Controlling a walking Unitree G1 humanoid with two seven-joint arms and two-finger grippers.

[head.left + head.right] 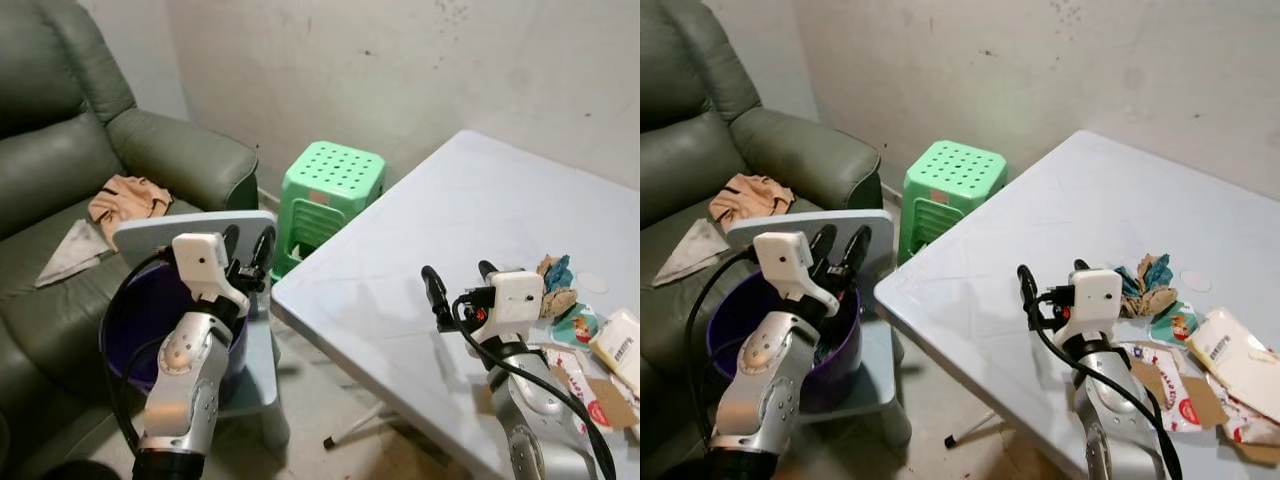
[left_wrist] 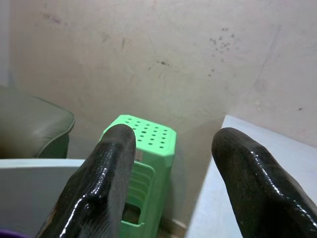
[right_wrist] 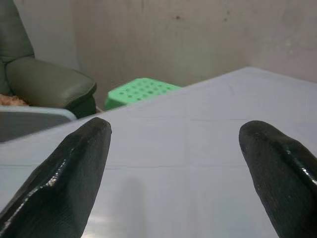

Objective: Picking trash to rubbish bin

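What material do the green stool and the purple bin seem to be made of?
Green stool: likely moulded plastic with a matte finish, judging by the even colour, the grid of holes in its seat and the ribbed sides. Purple bin: probably plastic too, with a thin smooth wall and a slight sheen.

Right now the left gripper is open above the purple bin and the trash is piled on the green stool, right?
Not quite. The left gripper is open above the purple bin, but the trash lies on the white table, not the green stool, as both eye views show.
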